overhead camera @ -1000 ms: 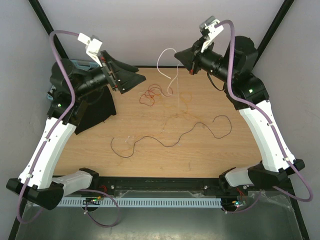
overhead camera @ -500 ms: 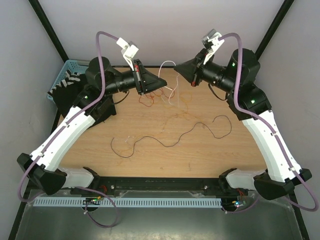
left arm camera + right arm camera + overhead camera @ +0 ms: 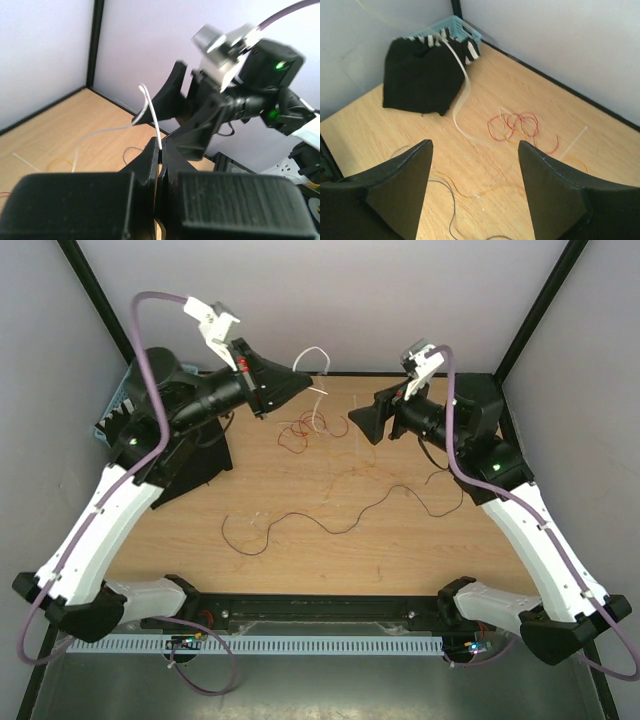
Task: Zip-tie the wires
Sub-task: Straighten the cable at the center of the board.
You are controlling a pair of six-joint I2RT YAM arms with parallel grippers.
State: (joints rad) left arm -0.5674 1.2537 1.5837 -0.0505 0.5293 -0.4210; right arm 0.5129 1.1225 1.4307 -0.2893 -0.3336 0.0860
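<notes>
The wooden surface (image 3: 300,550) carries everything, with 2 arms reaching in from the near edge toward its far half. At the far left a black cloth (image 3: 420,80) lies slumped against a blue basket (image 3: 452,25), well apart from the work and probably parked there to keep it out of the way.

The left claw (image 3: 160,150) is raised off the wood with its fingers pressed together, pinching a white strand (image 3: 312,355). The strand arches up past the fingertips and then hangs down in the air. The left claw has just taken it over from the right one, which already held it up clear of the rest.

The right claw (image 3: 474,150) faces the left one from just beside it. Its fingers are spread and nothing sits between them, so it appears placed to take hold of something next.

The wires (image 3: 300,428) are not yet bundled. The red loops lie in a small knot on the far half, under the 2 claws, with faint orange-yellow curls near them. A long dark strand (image 3: 340,523) wanders alone across the middle. A pale straight strip (image 3: 574,141) lies beside the red loops. It may be the tie, but I cannot tell.
</notes>
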